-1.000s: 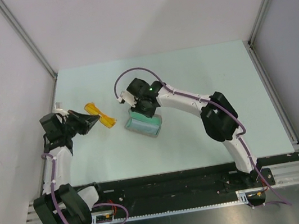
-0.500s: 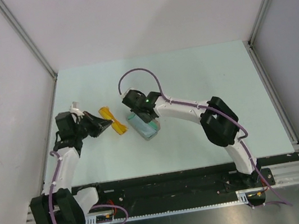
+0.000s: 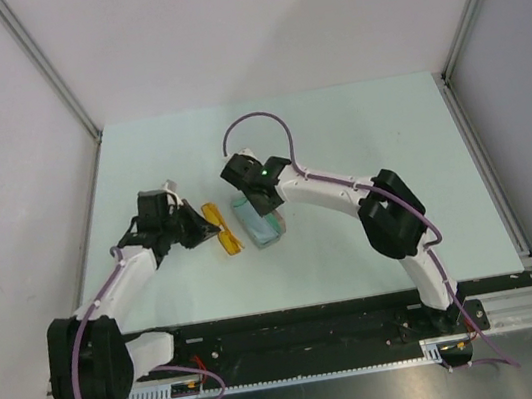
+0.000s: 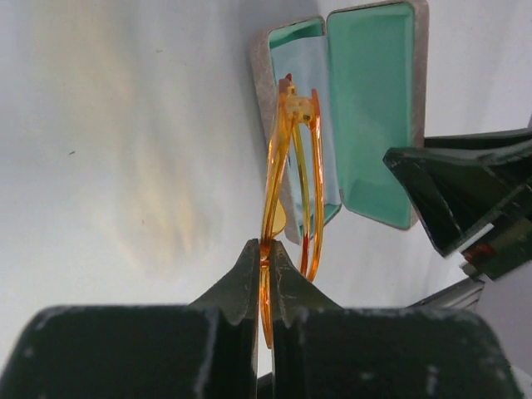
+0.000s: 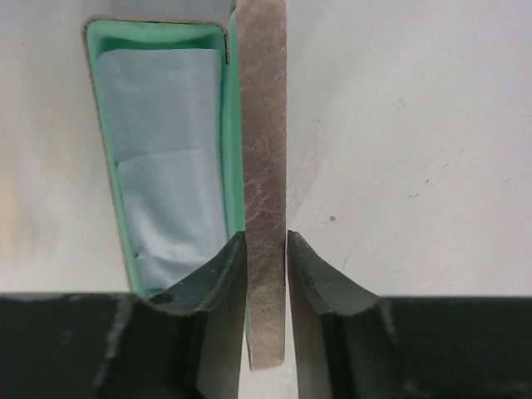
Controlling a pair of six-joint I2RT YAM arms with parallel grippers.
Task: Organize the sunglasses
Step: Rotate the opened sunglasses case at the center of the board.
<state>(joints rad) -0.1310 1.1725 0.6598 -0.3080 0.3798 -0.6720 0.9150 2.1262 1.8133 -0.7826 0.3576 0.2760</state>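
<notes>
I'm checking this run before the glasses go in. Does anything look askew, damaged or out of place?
Nothing stands out. The sunglasses are folded and look intact, pinched in the left gripper near the open case. The right gripper clamps its lid; the pale blue cloth lies inside.

Pale green table [image 3: 367, 133], grey walls [image 3: 259, 28], aluminium corner posts [image 3: 45, 70]
</notes>
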